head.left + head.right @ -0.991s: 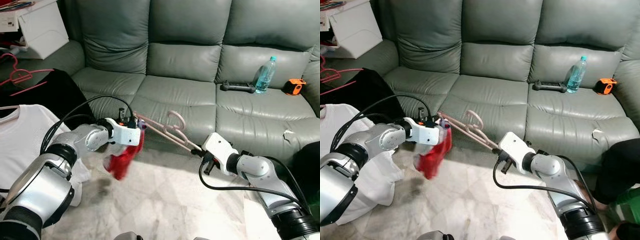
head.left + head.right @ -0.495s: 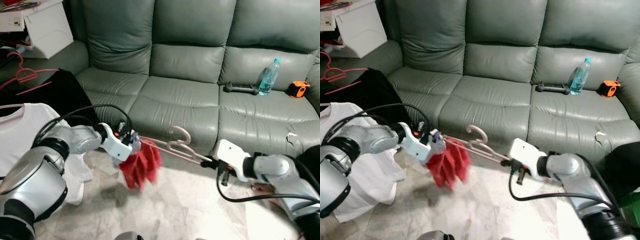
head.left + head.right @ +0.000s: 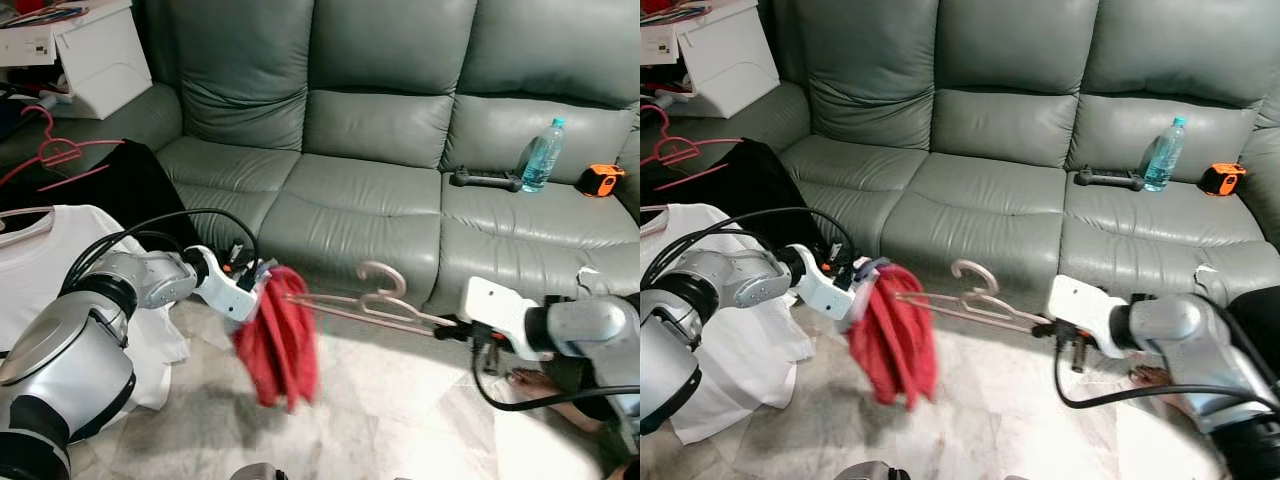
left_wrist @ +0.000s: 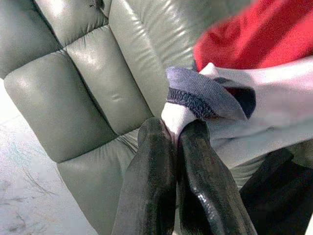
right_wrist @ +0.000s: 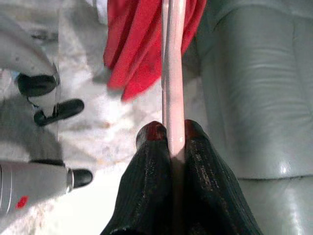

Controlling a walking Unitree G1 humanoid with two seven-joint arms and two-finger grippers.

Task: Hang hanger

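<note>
A pink hanger (image 3: 365, 301) lies level in the air before the grey sofa (image 3: 400, 130), its hook (image 3: 385, 273) pointing up. My right gripper (image 3: 448, 324) is shut on the hanger's right end, seen close in the right wrist view on the pink bar (image 5: 172, 73). A red garment (image 3: 280, 340) hangs in folds from my left gripper. My left gripper (image 3: 256, 272) is shut on the garment's collar (image 4: 195, 98), where white and blue-grey cloth is pinched between the fingers (image 4: 156, 181).
A water bottle (image 3: 537, 155), a black tool (image 3: 485, 180) and an orange tape measure (image 3: 597, 178) lie on the sofa's right seat. At left are a white shirt (image 3: 50, 270), black cloth (image 3: 110, 185), a pink hanger (image 3: 50, 155) and a white box (image 3: 95, 50). Pale floor (image 3: 400, 420) lies below.
My right arm moved right with the hanger, which has levelled out. The red garment now hangs longer.
</note>
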